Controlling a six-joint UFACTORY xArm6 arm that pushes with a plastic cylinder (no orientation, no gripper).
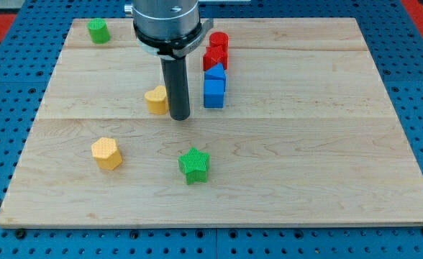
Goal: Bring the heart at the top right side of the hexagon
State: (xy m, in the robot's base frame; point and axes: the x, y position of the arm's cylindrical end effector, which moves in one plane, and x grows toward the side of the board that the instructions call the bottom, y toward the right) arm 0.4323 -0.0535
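A yellow heart (155, 100) lies a little left of the board's centre. My tip (179, 117) stands right against the heart's right side, and the rod hides that edge. A yellow hexagon (106, 153) lies at the lower left, well below and to the left of the heart. The heart sits up and to the right of the hexagon with a wide gap between them.
A green star (194, 165) lies below my tip. Two blue blocks (214, 92) (216, 73) and two red blocks (214, 57) (219, 40) form a column right of the rod. A green block (98, 31) sits at the top left. The wooden board (305, 144) rests on blue pegboard.
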